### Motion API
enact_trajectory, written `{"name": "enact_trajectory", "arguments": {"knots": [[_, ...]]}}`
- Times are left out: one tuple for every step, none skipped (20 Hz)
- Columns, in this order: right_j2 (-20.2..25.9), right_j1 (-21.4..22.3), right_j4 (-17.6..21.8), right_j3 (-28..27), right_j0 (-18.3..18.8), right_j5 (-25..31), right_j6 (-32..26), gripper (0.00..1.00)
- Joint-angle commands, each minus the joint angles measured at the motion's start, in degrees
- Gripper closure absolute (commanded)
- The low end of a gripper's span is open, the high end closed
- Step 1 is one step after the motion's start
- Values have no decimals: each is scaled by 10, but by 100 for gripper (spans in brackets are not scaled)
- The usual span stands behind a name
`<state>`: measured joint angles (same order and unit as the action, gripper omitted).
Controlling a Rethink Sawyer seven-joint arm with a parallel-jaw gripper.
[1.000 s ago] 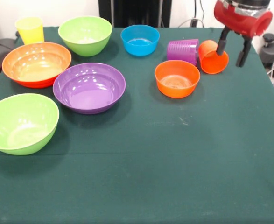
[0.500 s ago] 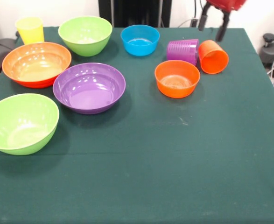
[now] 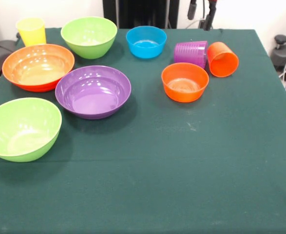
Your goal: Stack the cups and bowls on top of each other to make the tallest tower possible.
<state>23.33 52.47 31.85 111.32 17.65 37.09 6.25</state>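
The gripper [image 3: 201, 13] is seen at the top edge, its fingers apparently spread and empty. The orange cup [image 3: 223, 59] lies tipped beside the purple cup [image 3: 191, 52], behind the small orange bowl [image 3: 184, 82].

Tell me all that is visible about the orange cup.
The orange cup is a small tapered tumbler of glossy, smooth plastic. It lies on its side on the green table, at the far right, with its open mouth turned toward the camera and slightly right, so the empty inside shows. Its narrower base end points back. The purple cup, also tipped over, lies close at its left; whether they touch cannot be told. Nothing holds it.
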Motion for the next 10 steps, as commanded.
{"name": "enact_trajectory", "arguments": {"knots": [[17,5,34,54,7,-30,66,0],[21,13,29,59,10,-29,61,0],[23,14,28,57,11,-27,59,0],[26,17,25,58,13,-26,54,0],[29,16,25,56,14,-24,51,0],[30,16,25,56,11,-26,53,0],[31,14,25,53,11,-25,52,0],[33,13,25,52,8,-25,52,0],[34,10,26,48,7,-24,51,0],[34,8,27,45,5,-23,51,0]]}}
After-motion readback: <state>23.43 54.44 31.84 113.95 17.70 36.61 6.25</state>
